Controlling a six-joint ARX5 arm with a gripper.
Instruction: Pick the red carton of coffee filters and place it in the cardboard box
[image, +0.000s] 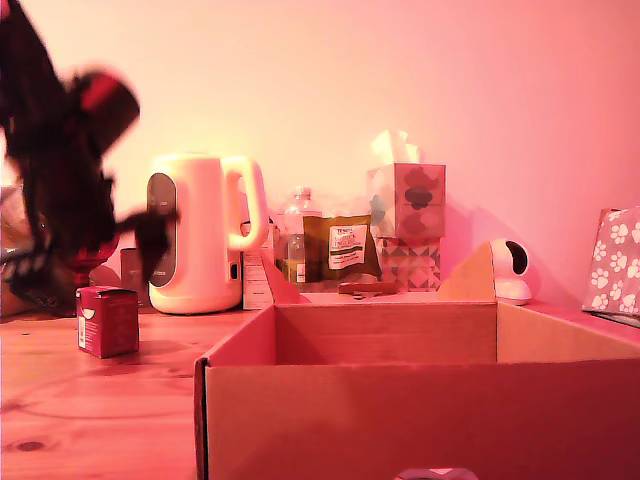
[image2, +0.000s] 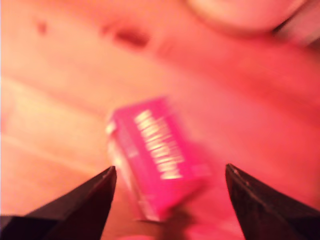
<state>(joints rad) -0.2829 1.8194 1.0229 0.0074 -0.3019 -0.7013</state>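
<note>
Just one red carton (image: 107, 321), one cardboard box (image: 400, 400)

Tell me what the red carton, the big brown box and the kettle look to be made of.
Red carton of coffee filters: apparently thin printed cardboard, with folded edges and white lettering. Cardboard box: plain brown corrugated board, matte, with a dark raw edge at its corner. Kettle: probably smooth cream plastic with a slight sheen; the strong red light leaves its colour uncertain.

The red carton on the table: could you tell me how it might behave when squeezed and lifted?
The red carton looks like thin cardboard, so probably light, and its walls may dent under a hard squeeze. Its flat sides should not roll. It lies askew between the open tool's fingers, so it may twist as they close.
</note>
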